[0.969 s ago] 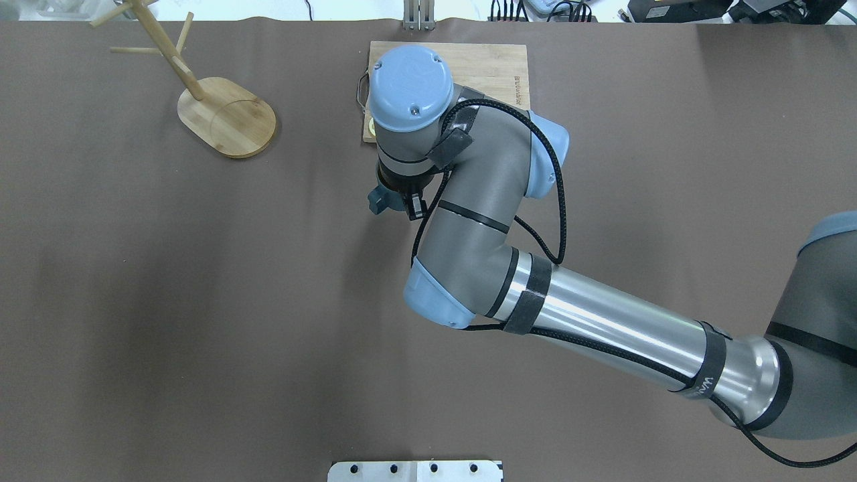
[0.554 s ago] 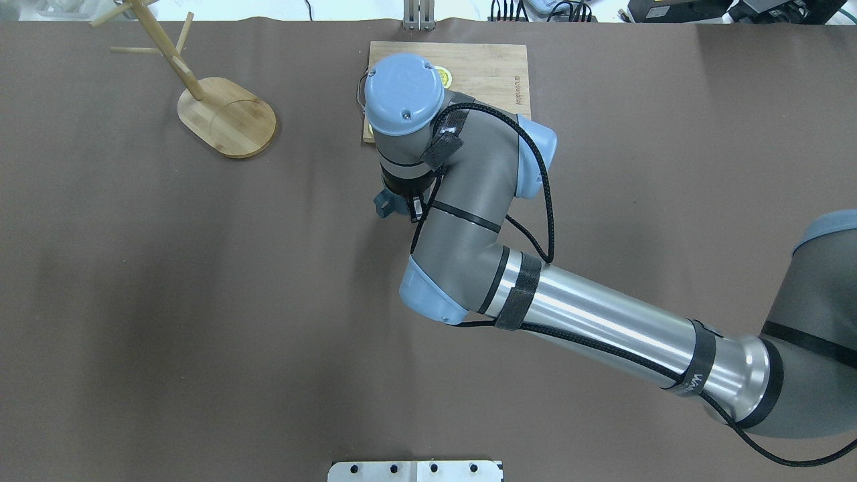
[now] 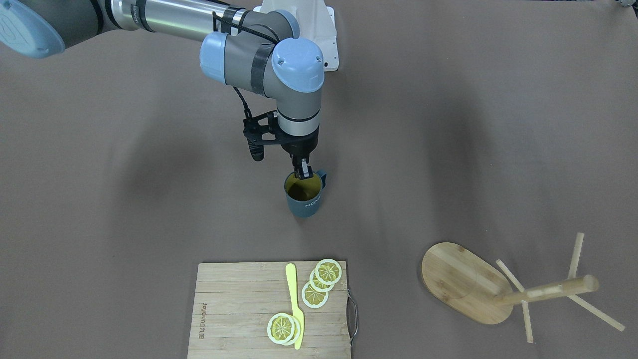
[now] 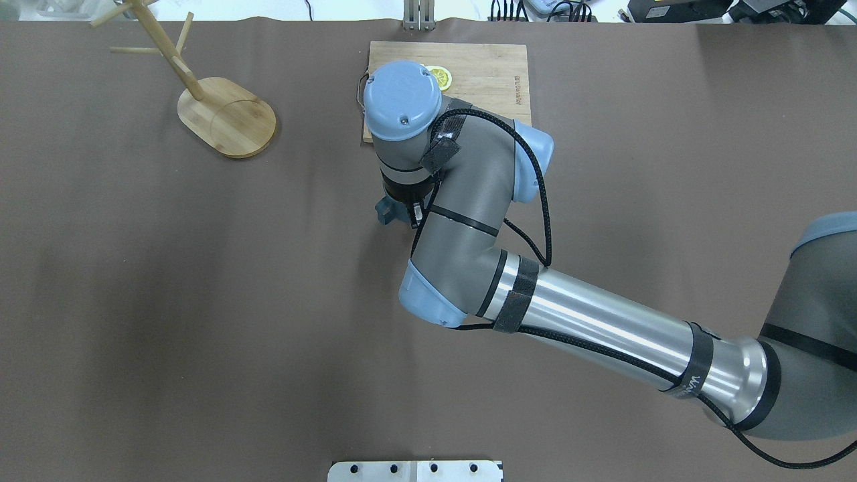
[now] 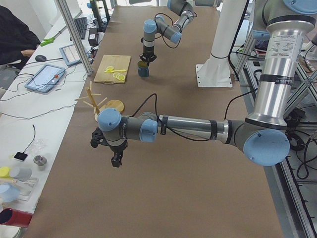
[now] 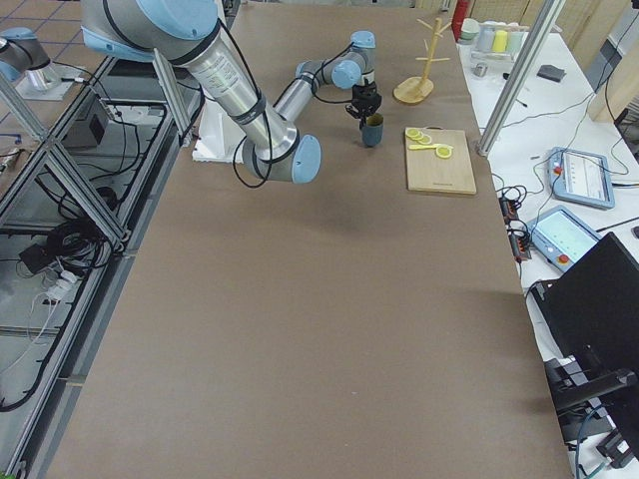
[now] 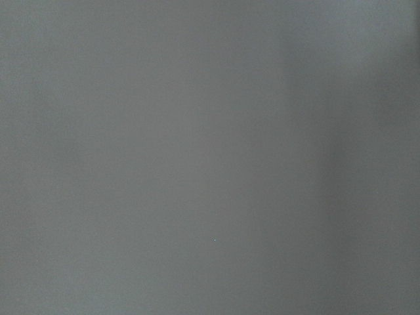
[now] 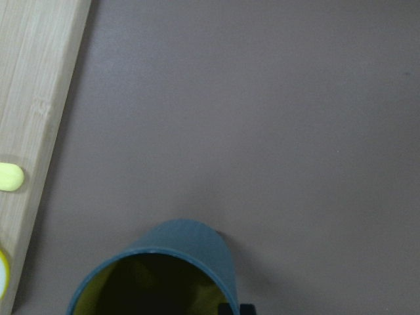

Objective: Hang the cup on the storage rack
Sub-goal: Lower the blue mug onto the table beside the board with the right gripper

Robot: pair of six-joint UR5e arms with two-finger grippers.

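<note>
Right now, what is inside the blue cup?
Inside the cup I see only its yellowish-green wall. The right pincer closes on the rim beside the handle and covers part there. The bottom is dark, so small contents cannot be excluded.

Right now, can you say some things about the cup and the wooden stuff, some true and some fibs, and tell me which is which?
1. The cup has its open end facing up. True.
2. The cup hangs on the storage rack. False: the right gripper holds it by the rim, well away from the rack.
3. Lemon slices lie on the cutting board. True.
4. The storage rack stands on the cutting board. False: it stands on the table, beside the board.
5. The cup is red inside. False: it is yellowish-green inside.
</note>
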